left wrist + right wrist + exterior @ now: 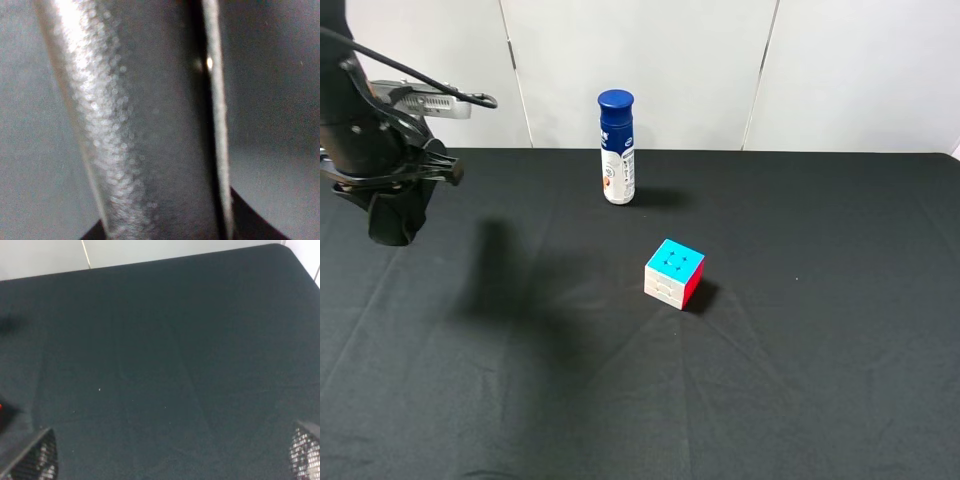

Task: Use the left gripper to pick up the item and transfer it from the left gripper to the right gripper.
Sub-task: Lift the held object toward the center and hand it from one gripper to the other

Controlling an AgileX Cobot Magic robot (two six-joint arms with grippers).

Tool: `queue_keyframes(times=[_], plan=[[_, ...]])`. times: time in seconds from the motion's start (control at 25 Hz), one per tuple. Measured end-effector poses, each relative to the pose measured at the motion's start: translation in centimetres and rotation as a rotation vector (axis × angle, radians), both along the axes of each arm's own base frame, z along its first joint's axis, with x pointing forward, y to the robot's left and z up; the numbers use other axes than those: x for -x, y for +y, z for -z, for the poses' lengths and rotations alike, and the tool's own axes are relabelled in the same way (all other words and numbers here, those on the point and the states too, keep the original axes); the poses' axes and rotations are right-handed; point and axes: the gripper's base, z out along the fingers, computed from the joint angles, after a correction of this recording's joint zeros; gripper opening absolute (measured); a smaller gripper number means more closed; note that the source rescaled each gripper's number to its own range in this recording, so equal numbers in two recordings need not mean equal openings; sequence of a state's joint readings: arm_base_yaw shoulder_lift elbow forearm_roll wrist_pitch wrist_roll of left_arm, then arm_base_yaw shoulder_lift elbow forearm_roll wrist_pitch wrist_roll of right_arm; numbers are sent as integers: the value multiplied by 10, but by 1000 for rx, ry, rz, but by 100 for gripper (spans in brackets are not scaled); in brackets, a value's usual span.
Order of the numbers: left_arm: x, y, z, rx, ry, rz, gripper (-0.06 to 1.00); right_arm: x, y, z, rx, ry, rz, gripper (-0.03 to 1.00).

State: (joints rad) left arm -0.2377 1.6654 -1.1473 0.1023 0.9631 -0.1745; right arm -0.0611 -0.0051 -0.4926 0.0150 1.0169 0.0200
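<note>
Above the black cloth surface (800, 380), the left claw (405, 180) clenches the long black leather-like pouch (392, 218); the right claw (172, 457) stands released.

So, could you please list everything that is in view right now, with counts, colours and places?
bottle: one, white with a blue cap, upright near the table's back edge.
cube: one, multicoloured with a light-blue top, near the table's middle, in front of the bottle and apart from it.
pouch: one, black, hanging above the table's left side.
tablecloth: one, black, covering the table.
wall: white panels, behind the table.
left claw: one, black, shut on the pouch.
right claw: one, black, open over bare cloth.
</note>
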Motion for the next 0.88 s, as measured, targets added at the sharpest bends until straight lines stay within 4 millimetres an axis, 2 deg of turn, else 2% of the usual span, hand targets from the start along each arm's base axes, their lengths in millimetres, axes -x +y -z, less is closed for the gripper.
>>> queue_keyframes(times=[0.16, 0.68, 0.88], plan=[[5, 1, -7, 0, 12, 10, 1, 0, 0, 0, 0, 0, 0, 100], [11, -13, -7, 136, 68, 78, 1, 0, 0, 0, 0, 0, 0, 100], [18, -36, -7, 134, 65, 195, 1, 0, 0, 0, 0, 0, 0, 100]])
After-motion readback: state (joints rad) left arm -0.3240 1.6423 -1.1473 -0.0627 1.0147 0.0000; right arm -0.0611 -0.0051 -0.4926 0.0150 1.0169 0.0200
